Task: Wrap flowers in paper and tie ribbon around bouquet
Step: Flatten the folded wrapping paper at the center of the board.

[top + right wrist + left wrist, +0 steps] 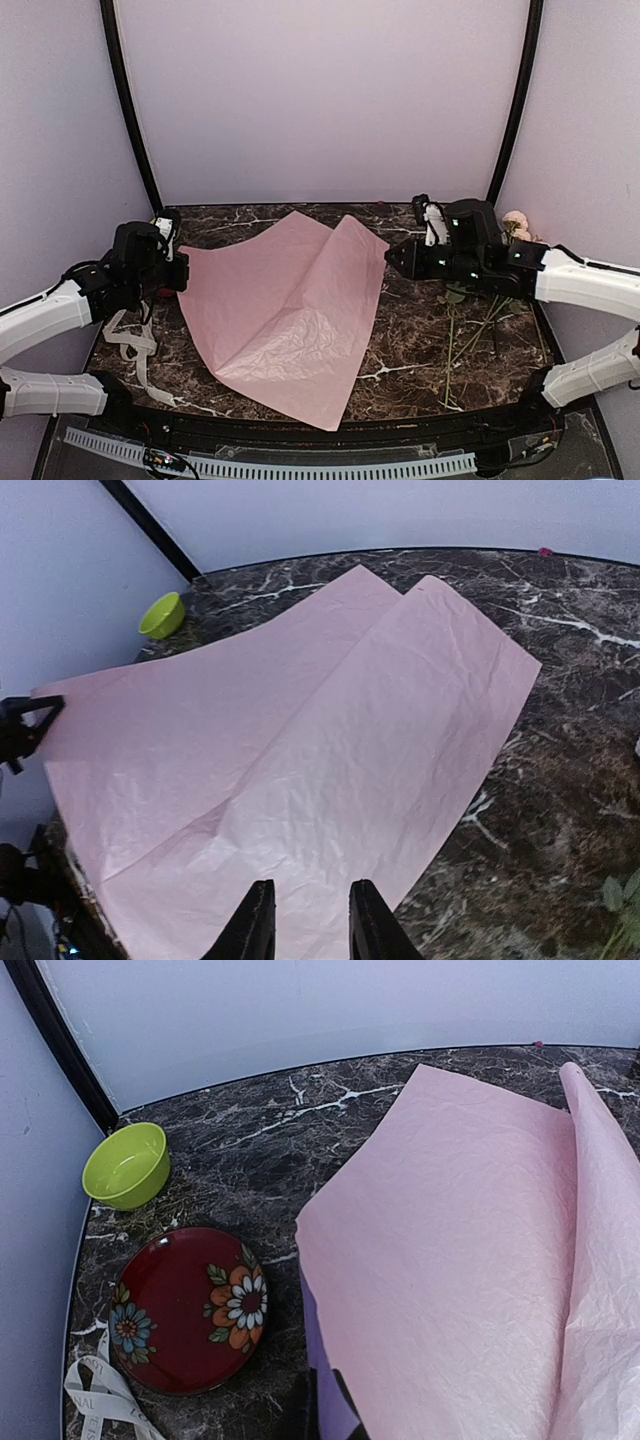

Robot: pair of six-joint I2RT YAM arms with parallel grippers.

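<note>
The paper (290, 300) lies spread on the marble table, pink face up, with a ridge running from its far corner. My left gripper (183, 270) is shut on the paper's left corner; in the left wrist view the lilac underside (335, 1400) shows between the dark fingers. My right gripper (312, 905) hovers open above the paper's right part (300, 740), with nothing between its fingers. The flowers (470, 335) lie under the right arm, with the rose heads (515, 222) at the back. The ribbon (130, 345) lies loose at the left edge. No bouquet is in view.
A green bowl (127, 1165) and a red flowered plate (185, 1305) sit at the far left beside the paper. White walls close in the table on three sides. Bare marble (570, 740) lies right of the paper.
</note>
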